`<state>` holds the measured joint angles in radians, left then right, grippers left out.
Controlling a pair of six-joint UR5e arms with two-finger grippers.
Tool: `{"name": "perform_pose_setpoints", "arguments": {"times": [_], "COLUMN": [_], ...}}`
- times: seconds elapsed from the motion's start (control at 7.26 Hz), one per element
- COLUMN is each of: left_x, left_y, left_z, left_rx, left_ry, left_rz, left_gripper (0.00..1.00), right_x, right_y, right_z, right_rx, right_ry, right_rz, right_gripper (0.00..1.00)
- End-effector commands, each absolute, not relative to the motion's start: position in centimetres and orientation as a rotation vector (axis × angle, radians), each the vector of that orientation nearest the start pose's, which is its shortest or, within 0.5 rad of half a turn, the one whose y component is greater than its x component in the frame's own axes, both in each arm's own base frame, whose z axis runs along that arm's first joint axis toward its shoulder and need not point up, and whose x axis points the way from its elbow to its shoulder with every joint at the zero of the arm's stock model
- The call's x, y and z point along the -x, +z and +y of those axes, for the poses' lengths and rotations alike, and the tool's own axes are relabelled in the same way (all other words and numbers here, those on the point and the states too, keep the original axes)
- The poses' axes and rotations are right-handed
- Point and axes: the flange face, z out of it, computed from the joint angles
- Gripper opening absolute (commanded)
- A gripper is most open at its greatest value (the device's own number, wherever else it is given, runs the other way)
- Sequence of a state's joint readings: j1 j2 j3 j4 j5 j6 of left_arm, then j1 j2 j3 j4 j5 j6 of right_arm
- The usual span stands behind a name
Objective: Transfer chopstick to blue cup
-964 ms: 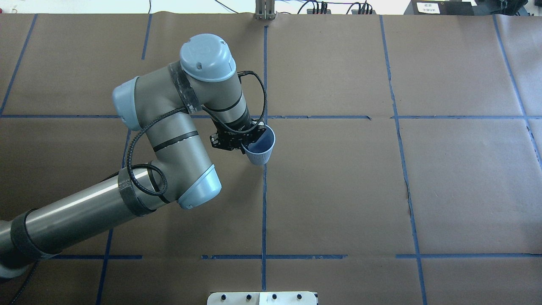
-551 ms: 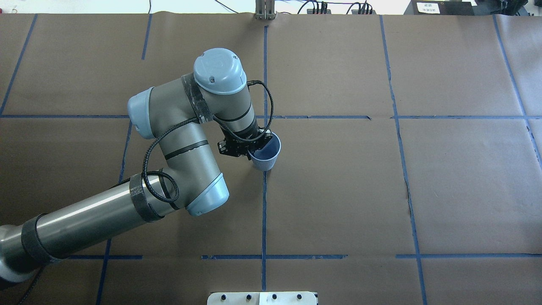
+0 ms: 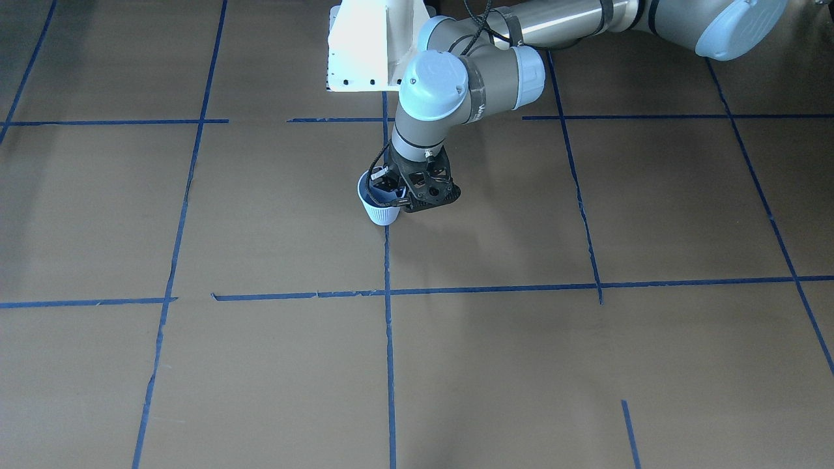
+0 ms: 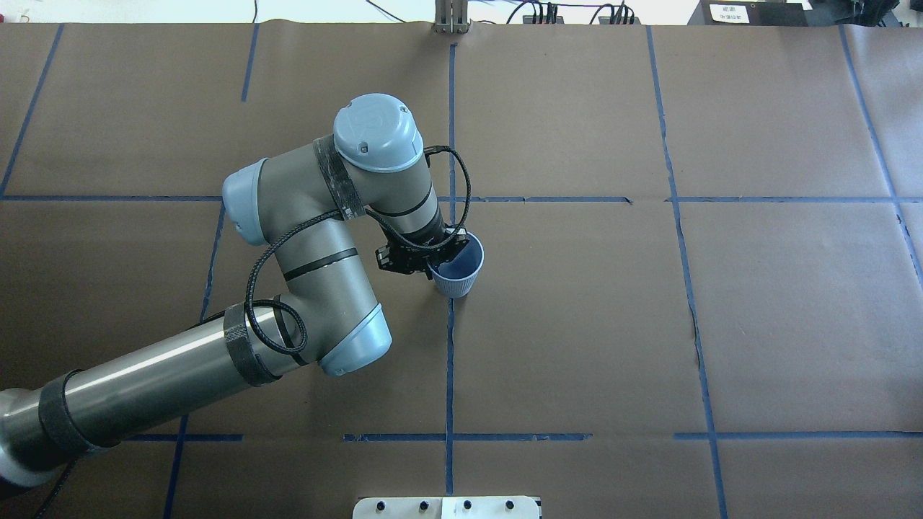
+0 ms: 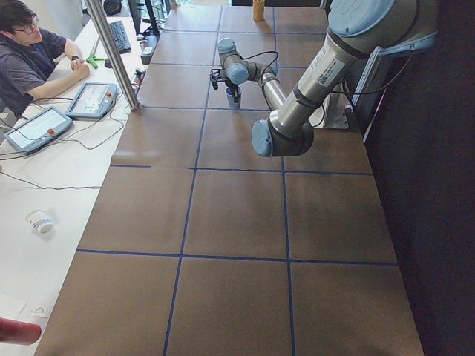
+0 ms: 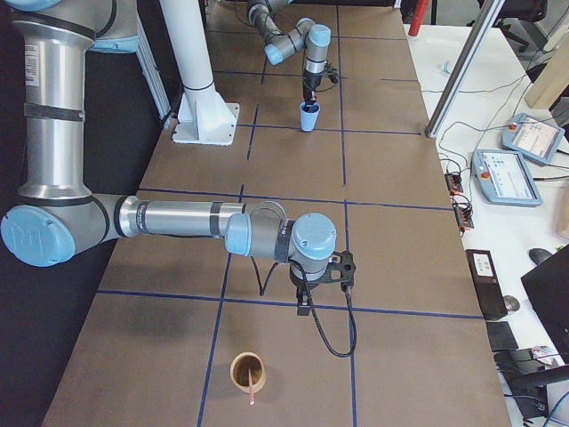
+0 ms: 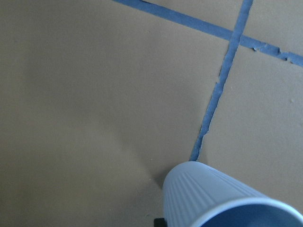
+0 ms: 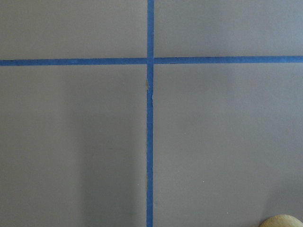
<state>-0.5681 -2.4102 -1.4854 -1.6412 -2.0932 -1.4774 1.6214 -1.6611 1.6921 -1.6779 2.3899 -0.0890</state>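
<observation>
Left gripper [image 4: 435,262] and blue cup [image 4: 459,271] are sitting a little further to the robot's right and slightly nearer its base than a second ago, with the elbow and wrist joints following the same way. Grip unchanged: the fingers are pinching the cup's rim wall, one inside and one outside, closed narrow. Cup is standing roughly upright just below the fingertips, base down at the tape line; contact with the table is unclear. Right gripper [image 6: 302,310] is hanging low, well apart from the left; I cannot tell how far open it is. Chopstick [image 6: 256,385] is leaning in a tan cup [image 6: 240,372] just beside the right gripper.
</observation>
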Motion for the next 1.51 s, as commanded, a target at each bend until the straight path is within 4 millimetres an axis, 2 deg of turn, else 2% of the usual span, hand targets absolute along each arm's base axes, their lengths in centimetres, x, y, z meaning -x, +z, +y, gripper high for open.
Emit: {"name": "perform_pose_setpoints", "arguments": {"times": [0.0, 0.14, 0.28, 0.41, 0.55, 0.83, 0.96, 1.1, 1.24, 1.38], "left_x": [-57.3, -57.2, -56.6, -55.8, -52.7, -47.3, -43.5, -39.9, -37.3, -35.6], "left_y": [17.5, 17.5, 17.2, 16.5, 14.9, 12.3, 12.6, 14.2, 16.1, 17.4], "left_z": [-46.3, -46.5, -46.8, -47.0, -47.4, -43.8, -43.5, -44.1, -46.0, -47.4], "left_rx": [0.197, 0.190, 0.156, 0.148, 0.132, 0.168, 0.165, 0.171, 0.182, 0.142], "left_ry": [-0.219, -0.222, -0.239, -0.242, -0.258, -0.236, -0.251, -0.279, -0.315, -0.291], "left_rz": [0.938, 0.937, 0.938, 0.951, 0.978, 0.987, 1.009, 1.021, 1.010, 0.993], "left_gripper": [1.00, 1.00, 1.00, 1.00, 1.00, 1.00, 1.00, 1.00, 1.00, 1.00], "right_x": [-8.3, -8.3, -8.4, -8.4, -8.2, -8.4, -8.3, -8.3, -8.4, -9.0], "right_y": [64.0, 63.5, 61.8, 61.3, 60.9, 61.2, 61.7, 61.6, 62.5, 64.1], "right_z": [-44.9, -45.1, -46.2, -46.6, -47.0, -46.9, -46.7, -46.7, -46.2, -44.0], "right_rx": [-0.005, -0.017, -0.048, -0.057, -0.063, -0.059, -0.046, -0.048, 0.000, -0.001], "right_ry": [-0.020, -0.022, -0.035, -0.039, -0.049, -0.048, -0.041, -0.033, 0.051, 0.067], "right_rz": [-0.821, -0.820, -0.812, -0.816, -0.808, -0.785, -0.793, -0.789, -0.790, -0.789], "right_gripper": [1.00, 1.00, 1.00, 1.00, 1.00, 1.00, 1.00, 1.00, 1.00, 1.00]}}
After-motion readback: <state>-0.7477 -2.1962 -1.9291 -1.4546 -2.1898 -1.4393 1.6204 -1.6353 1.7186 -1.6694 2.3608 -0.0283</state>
